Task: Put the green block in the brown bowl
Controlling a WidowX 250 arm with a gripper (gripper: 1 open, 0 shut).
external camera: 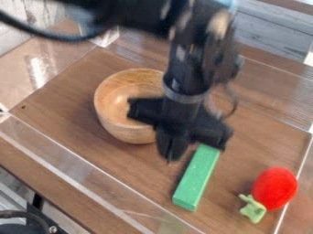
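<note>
The green block (197, 177) is a long bright green bar lying flat on the wooden table, in front of and right of the brown bowl (123, 108). The bowl is round, light wood, and nothing shows inside it. My gripper (169, 153) is blurred by motion and hangs pointing down just in front of the bowl's near rim, to the left of the block's far end. Its dark fingers come together in one narrow tip, with nothing visible between them. The block appears apart from the fingers.
A red toy (276, 186) with a small pale green stem (253, 211) lies at the front right, close to the block. The brown table (73, 137) ends in a clear raised edge (86, 196) along the front and left.
</note>
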